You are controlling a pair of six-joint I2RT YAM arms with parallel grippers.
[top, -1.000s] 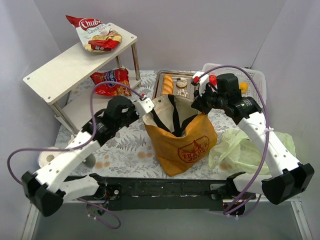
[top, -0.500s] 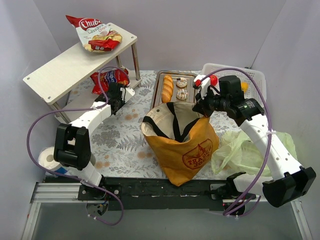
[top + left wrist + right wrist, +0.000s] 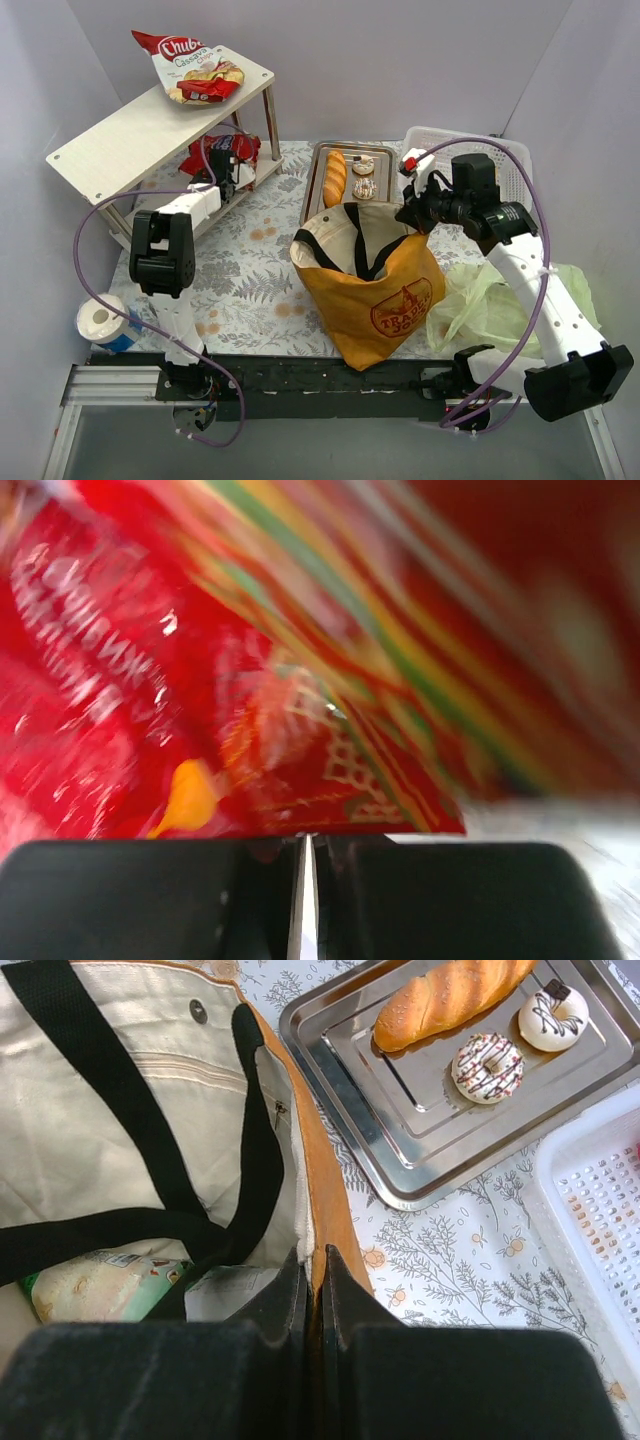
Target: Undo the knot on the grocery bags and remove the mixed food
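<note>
The mustard-orange tote [image 3: 375,290] stands open mid-table. My right gripper [image 3: 408,215] is shut on its far right rim, seen up close in the right wrist view [image 3: 315,1260]. A green-white packet [image 3: 90,1285] lies inside the tote under the black handles [image 3: 150,1160]. The pale green plastic bag [image 3: 495,300] lies crumpled to the tote's right. My left gripper [image 3: 228,172] reaches under the shelf, shut empty just in front of a red snack packet [image 3: 220,150], which fills the left wrist view [image 3: 250,680]. A baguette [image 3: 335,175] and two donuts [image 3: 364,176] lie on the metal tray [image 3: 312,195].
A white two-level shelf [image 3: 120,135] stands at the back left with a red-white chips packet [image 3: 195,70] on top. A white mesh basket [image 3: 510,160] is at the back right. A paper roll [image 3: 100,320] stands at the front left.
My left arm left the tote's left rim and swung back-left to the red packet under the shelf, which has shifted. The tote slid slightly right with my right gripper.
</note>
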